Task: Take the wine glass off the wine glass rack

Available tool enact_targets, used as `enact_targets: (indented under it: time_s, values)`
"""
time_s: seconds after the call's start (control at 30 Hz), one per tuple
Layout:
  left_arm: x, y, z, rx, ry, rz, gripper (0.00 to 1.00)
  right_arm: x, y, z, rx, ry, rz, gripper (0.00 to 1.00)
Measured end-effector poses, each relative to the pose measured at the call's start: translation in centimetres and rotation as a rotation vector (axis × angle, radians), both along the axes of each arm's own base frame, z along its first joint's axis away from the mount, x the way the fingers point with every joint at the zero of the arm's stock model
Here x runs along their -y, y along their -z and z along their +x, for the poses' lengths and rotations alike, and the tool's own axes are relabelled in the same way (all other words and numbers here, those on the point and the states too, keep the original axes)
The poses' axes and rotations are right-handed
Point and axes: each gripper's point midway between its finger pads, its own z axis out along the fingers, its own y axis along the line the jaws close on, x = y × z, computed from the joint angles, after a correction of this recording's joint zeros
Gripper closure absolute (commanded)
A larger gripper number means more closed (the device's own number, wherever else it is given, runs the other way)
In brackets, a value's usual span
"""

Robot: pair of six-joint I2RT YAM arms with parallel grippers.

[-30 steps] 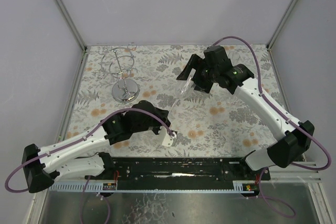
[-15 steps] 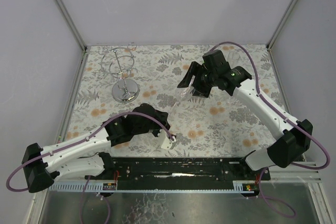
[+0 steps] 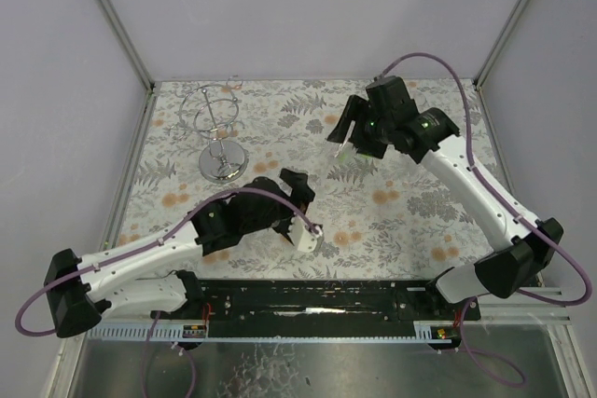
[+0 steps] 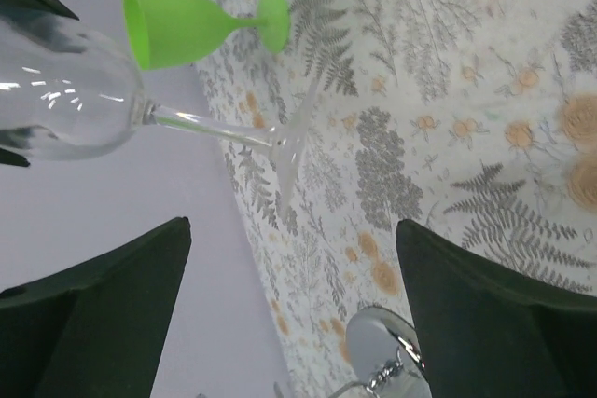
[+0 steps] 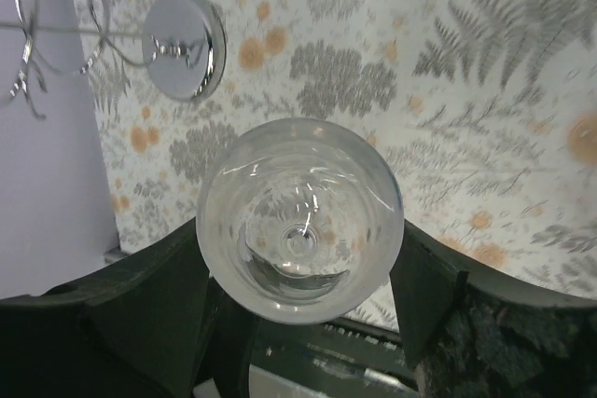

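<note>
A clear wine glass (image 5: pixel 298 216) hangs in the air above the table, and my right gripper (image 5: pixel 300 258) is shut on its bowl, one dark finger on each side. In the left wrist view the same wine glass (image 4: pixel 70 90) shows with its stem and foot (image 4: pixel 289 137) free. My left gripper (image 3: pixel 306 204) stands open below it with nothing between its fingers (image 4: pixel 485 305). The wine glass rack (image 3: pixel 217 137), a silver wire stand on a round shiny base (image 5: pixel 187 44), stands at the back left with no glass on it.
A green plastic goblet (image 4: pixel 187 23) stands upright on the fern-patterned tablecloth (image 3: pixel 410 202) beyond the clear glass. Grey walls close in the left, back and right sides. The black mounting rail (image 3: pixel 317 309) runs along the near edge.
My left gripper has opened and let go of the glass's foot. The right arm has kept the glass roughly in place.
</note>
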Motion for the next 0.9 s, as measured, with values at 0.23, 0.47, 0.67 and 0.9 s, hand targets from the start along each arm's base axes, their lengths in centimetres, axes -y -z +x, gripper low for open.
enact_targets:
  time_s: [0.23,0.47,0.67,0.9]
  values:
    - [3.2,-6.1,1.9,-0.143,-0.156,-0.217,0.07,3.7,-4.4,3.3,0.239,0.102,-0.163,0.58]
    - [4.4,-11.0,3.4,-0.35,-0.292,-0.444,0.07,9.0,-1.1,3.8,0.358,0.208,-0.394,0.58]
    - [2.9,-14.8,7.9,-0.561,-0.452,-0.634,0.07,11.4,1.9,4.0,0.411,0.236,-0.518,0.58]
    - [2.0,-17.1,10.2,-0.8,-0.524,-0.77,0.06,11.9,3.0,4.5,0.491,0.264,-0.523,0.57]
